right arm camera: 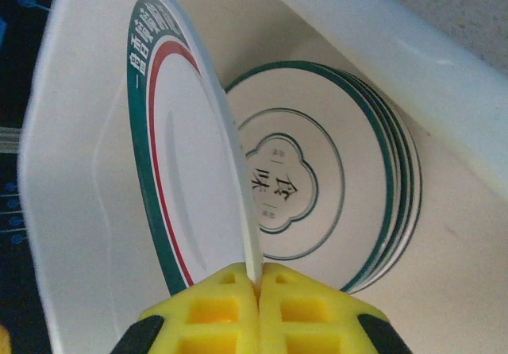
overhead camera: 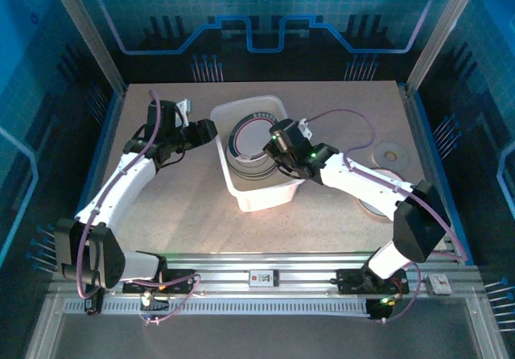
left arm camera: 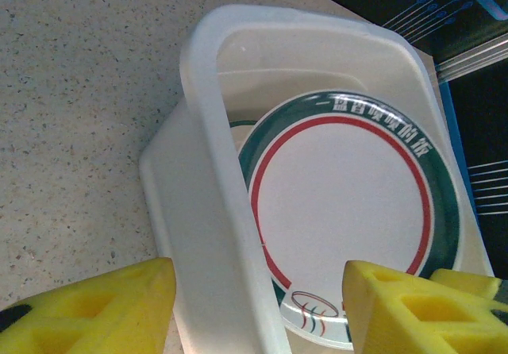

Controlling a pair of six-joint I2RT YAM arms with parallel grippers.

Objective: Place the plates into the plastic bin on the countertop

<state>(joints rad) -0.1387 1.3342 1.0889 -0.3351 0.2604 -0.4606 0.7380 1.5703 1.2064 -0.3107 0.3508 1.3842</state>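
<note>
White plate (right arm camera: 190, 155): green lettered rim, red inner ring.

Bin (overhead camera: 256, 198) sits mid-countertop (overhead camera: 177, 214), ahead of my bases. Stack of plates (right arm camera: 317, 179) lies flat on its floor. One plate (right arm camera: 190, 155) stands on edge inside the bin, over the stack, rim pinched in my right gripper (right arm camera: 258, 286). My left gripper (left arm camera: 258, 306) hovers above the bin's left wall. Disc (overhead camera: 394, 154) lies on the countertop, well right of the bin.
</note>
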